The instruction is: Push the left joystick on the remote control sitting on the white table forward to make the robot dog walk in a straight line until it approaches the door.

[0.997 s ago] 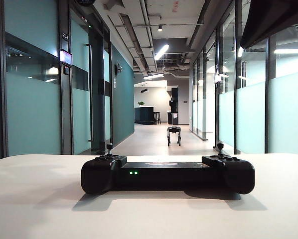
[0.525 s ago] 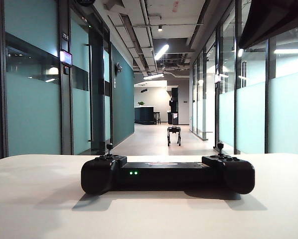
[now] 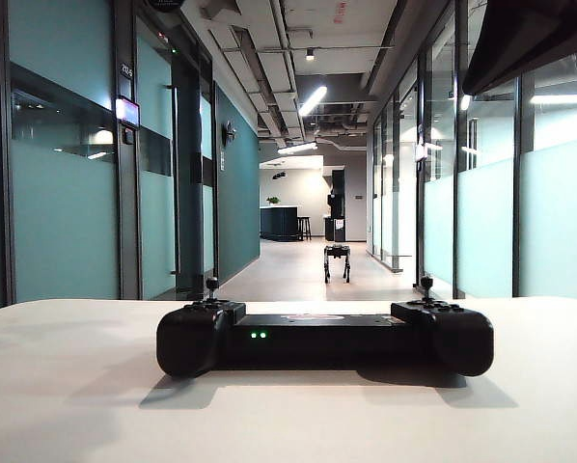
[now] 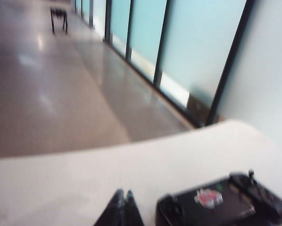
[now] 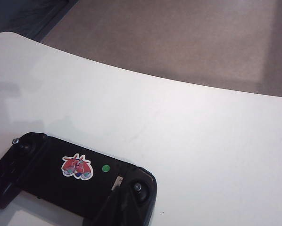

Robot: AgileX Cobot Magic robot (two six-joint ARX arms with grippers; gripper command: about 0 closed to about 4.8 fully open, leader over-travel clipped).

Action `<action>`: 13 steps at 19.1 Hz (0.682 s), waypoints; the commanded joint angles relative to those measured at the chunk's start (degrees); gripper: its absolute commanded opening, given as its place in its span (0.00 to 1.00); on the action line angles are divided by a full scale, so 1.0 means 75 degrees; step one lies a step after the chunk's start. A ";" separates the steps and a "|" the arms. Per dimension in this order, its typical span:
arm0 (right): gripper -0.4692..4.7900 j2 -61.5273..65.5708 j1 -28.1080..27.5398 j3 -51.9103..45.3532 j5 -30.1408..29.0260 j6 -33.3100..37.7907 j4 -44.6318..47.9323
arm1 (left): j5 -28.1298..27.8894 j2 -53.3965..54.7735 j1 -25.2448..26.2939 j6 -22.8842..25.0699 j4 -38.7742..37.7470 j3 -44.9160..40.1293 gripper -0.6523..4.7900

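The white table (image 3: pixel 67 386) fills the near part of the exterior view, and the remote control (image 3: pixel 324 338) lies flat across its middle, its two small green lights facing the camera. The left joystick (image 3: pixel 212 285) stands upright on the left handle end with nothing touching it; a matching stick (image 3: pixel 426 284) rises from the right handle end.

The left gripper cannot be seen in the exterior view. The right one hangs as a dark mass (image 3: pixel 535 34) in the upper right corner, well above the table.

In the left wrist view, which is blurred, the left gripper (image 4: pixel 121 209) has its two dark fingertips pressed together into a point with nothing between them. It hangs over the bare table (image 4: pixel 84 179), just beside the remote control (image 4: pixel 221 205) and apart from it.

In the right wrist view the right gripper (image 5: pixel 124 207) shows as a dark closed tip at the picture's edge, over the handle end of the remote control (image 5: pixel 70 181) that carries a round stick (image 5: pixel 137 188). It does not touch that handle. A red sticker (image 5: pixel 77 167) and a green dot (image 5: pixel 105 168) sit on the controller's flat middle.

Beyond the table a long corridor runs away between glass walls. The robot dog (image 3: pixel 337 261) stands on the corridor floor far down it, small in the exterior view. The left wrist view catches it too, as a dark blurred shape (image 4: pixel 59 19) on the floor.
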 commanded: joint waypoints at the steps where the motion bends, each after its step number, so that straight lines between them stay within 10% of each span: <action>1: 0.09 -0.0026 0.0000 0.0050 0.0012 0.0023 0.0169 | -0.0274 -0.0213 0.0058 -0.0041 0.0691 -0.0137 0.11; 7: 0.09 -0.0026 0.0000 0.0050 0.0012 0.0023 0.0169 | 0.1157 -0.0472 0.1413 -0.0050 0.1868 -0.1014 0.11; 13: 0.09 -0.0026 0.0000 0.0050 0.0015 0.0023 0.0169 | 0.0061 -0.0472 0.2037 0.0242 0.1719 -0.1139 0.11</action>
